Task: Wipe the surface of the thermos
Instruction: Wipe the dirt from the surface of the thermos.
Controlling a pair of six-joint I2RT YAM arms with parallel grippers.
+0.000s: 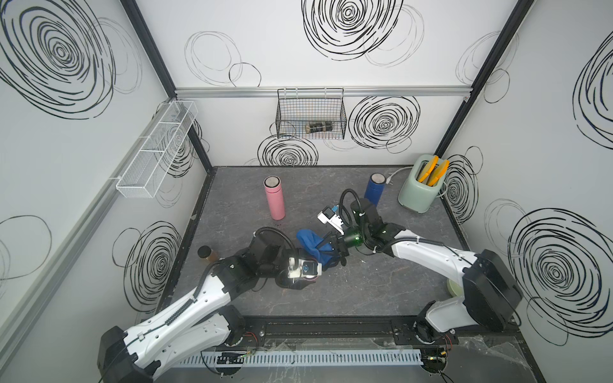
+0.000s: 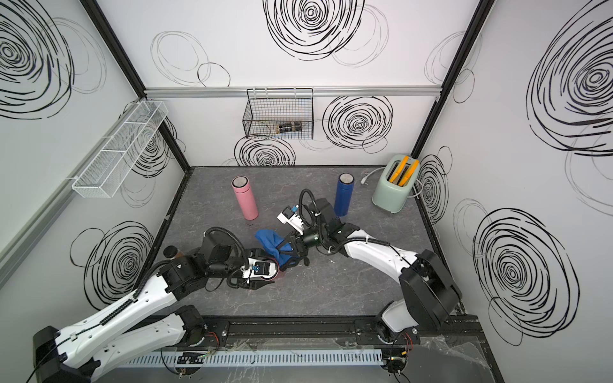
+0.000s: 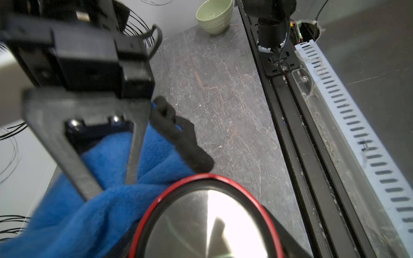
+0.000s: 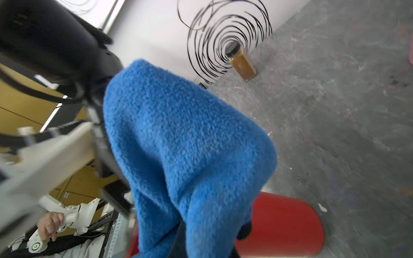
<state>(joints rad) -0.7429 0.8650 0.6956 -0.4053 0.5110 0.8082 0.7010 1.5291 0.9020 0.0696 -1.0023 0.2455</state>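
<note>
A red thermos (image 3: 207, 223) with a steel lid sits between the fingers of my left gripper (image 3: 205, 241), which is closed around its body. In both top views the left wrist hides nearly all of it. Its red side (image 4: 286, 225) shows in the right wrist view. My right gripper (image 1: 326, 248) (image 2: 288, 249) is shut on a blue fluffy cloth (image 1: 308, 237) (image 2: 267, 239) (image 4: 185, 145). The cloth (image 3: 111, 201) hangs against the thermos, just beyond the left gripper (image 1: 298, 278) (image 2: 262, 280).
A pink thermos (image 1: 274, 199) and a blue thermos (image 1: 374, 190) stand at the back of the grey table (image 1: 381, 282). A mint toaster (image 1: 419, 189) is at the back right, a brown jar (image 1: 207, 253) at the left edge, a green bowl (image 3: 214, 15) at the right edge.
</note>
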